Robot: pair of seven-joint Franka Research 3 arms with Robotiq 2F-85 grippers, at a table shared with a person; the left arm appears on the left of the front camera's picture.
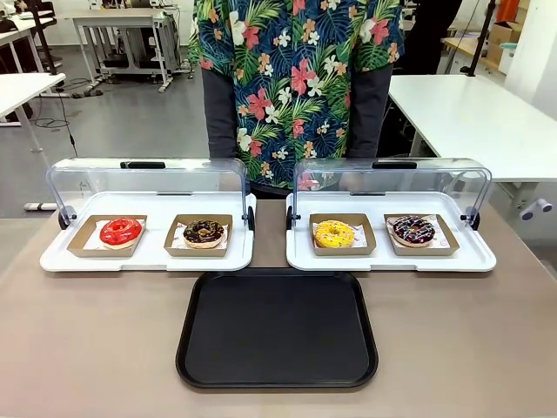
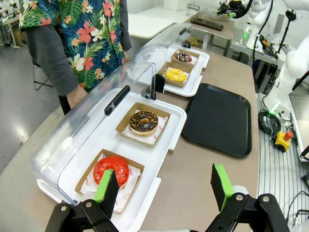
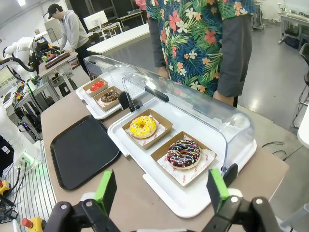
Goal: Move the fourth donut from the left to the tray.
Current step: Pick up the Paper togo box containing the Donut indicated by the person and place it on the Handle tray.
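Right gripper (image 3: 161, 189) stands with its green pads spread wide and nothing between them, poised above the table's near edge, short of the right-hand white display tray (image 3: 166, 181). Left gripper (image 2: 164, 189) is likewise parted and empty, over the opposite end of the table.

The fourth donut (image 3: 183, 153), chocolate-glazed with pink and white streaks, lies in its brown cardboard holder (image 3: 206, 155) at the outer end of that display tray, beside the yellow donut (image 3: 143, 126). A clear lid (image 3: 193, 108) is tipped back behind both. The black tray (image 1: 277, 381) sits bare at the table's centre, just in front of the two display trays and apart from the donut.

Assessment: the task has not begun — this is the approach step, with no contact made. The right arm is judged better placed. The next move calls for a descent onto the holder, jaws straddling its cardboard walls rather than the glaze, with the raised lid avoided. A person (image 1: 296, 78) stands at the far side, hands clear of the trays.
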